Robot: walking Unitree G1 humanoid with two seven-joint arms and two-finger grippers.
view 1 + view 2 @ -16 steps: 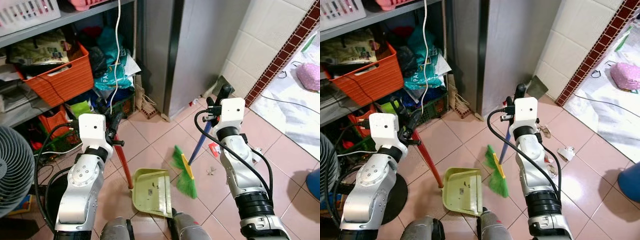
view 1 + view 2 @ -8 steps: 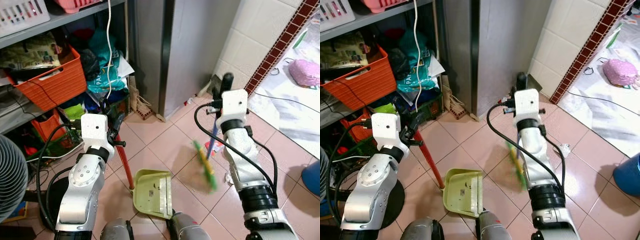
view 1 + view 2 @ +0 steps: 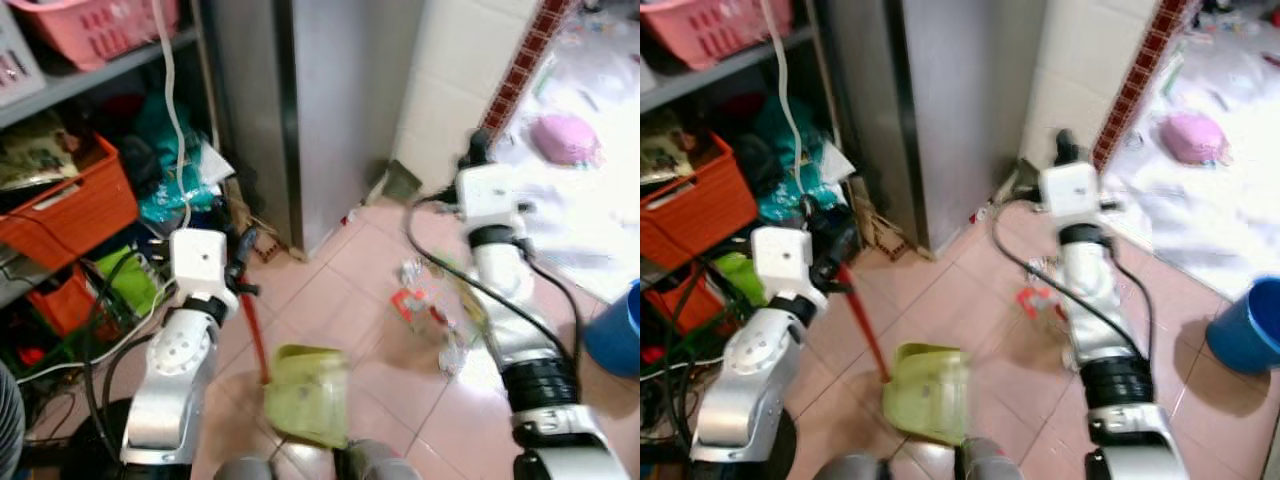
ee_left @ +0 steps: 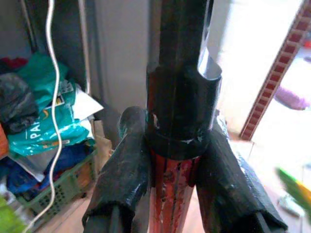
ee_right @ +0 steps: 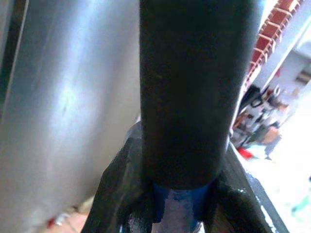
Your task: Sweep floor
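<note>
Pink tile floor (image 3: 330, 300), litter (image 3: 412, 302) near wall. Left tool (image 4: 167, 160) clamps dustpan handle (image 3: 254, 335), right tool (image 5: 182, 194) clamps broom handle (image 5: 187, 92). Best: short strokes toward dustpan (image 3: 305, 395), pan edge flat.

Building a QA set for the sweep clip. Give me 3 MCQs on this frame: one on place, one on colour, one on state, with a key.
1. Where is the blue bucket?
A. On the floor to the robot's right
B. On the shelf
C. Inside the dustpan

2. What colour is the dustpan?
A. Blue
B. Yellow-green
C. Red

3. What is the left gripper doing?
A. Hanging open
B. Holding a cloth
C. Clamped on the red handle

Key: 1 A, it stands on the tiles at the right edge; 2 B, its pan is yellow-green by the robot's feet; 3 C, both fingers press the red handle in the left wrist view.
</note>
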